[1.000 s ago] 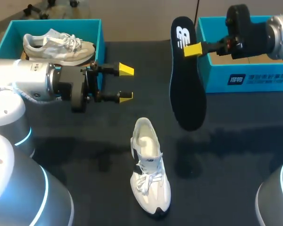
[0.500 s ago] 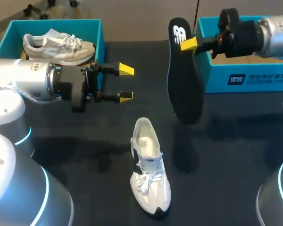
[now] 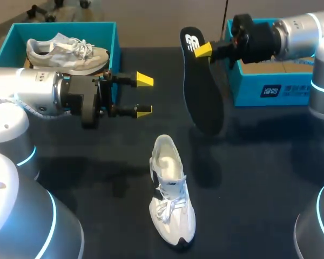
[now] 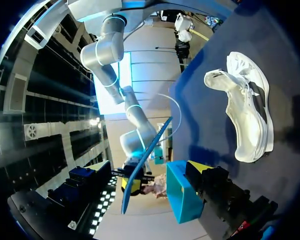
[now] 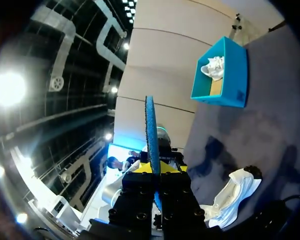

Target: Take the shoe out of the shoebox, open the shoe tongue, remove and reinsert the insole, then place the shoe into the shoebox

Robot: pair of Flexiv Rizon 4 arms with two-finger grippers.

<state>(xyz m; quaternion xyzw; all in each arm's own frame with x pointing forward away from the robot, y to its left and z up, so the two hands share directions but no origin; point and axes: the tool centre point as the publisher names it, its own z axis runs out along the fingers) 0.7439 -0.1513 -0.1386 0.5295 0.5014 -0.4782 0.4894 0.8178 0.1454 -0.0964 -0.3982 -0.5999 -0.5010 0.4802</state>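
The left arm (image 3: 27,91) is a thick, smooth silver-grey tube ending in a black collar. The left gripper (image 3: 144,95) beyond it has two thin black fingers (image 3: 121,79), each capped with a bright yellow wedge tip. The right arm (image 3: 299,35) has the same silver shell and black collar, and the right gripper (image 3: 204,50) shows one yellow tip from above. The big rounded silver joints (image 3: 16,216) at the near left and near right carry thin glowing light-blue rings (image 3: 29,156). From its own wrist, the right gripper's fingers are black blocks dotted with round screw holes and yellow at the ends.
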